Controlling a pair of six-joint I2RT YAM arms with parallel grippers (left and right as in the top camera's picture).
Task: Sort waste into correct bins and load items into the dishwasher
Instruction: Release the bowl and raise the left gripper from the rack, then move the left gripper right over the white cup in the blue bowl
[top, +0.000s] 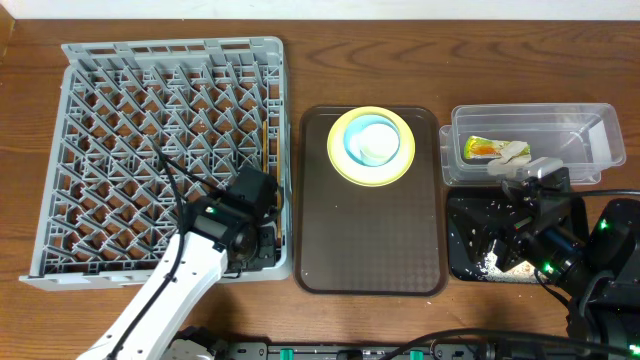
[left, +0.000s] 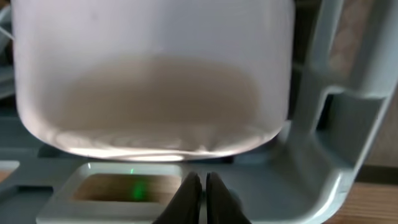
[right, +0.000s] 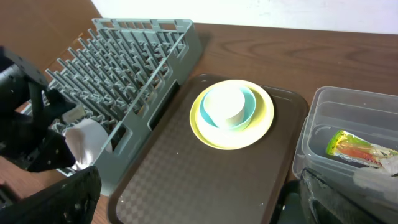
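The grey dishwasher rack (top: 120, 120) fills the table's left side. A white bowl (left: 152, 74) rests in its near right corner, also seen as the white bowl (right: 84, 142) in the right wrist view. My left gripper (left: 203, 186) is shut and empty just in front of it, at the left gripper (top: 250, 240) overhead. On the brown tray a yellow plate (top: 340, 170) carries a light blue bowl (top: 352, 148) with a small white cup (top: 375, 142) inside. The clear tub (top: 590, 130) holds the snack wrapper (top: 482, 148) and crumpled paper (top: 515, 152). My right gripper (top: 505, 225) hangs open over the black tray (top: 462, 255), which holds white crumbs (top: 490, 265).
The brown serving tray (top: 370, 240) lies between the rack and the bins, its near half bare. The rack's tall side wall (right: 158, 93) borders the tray's left edge. Bare wooden table (top: 400, 60) runs along the far side.
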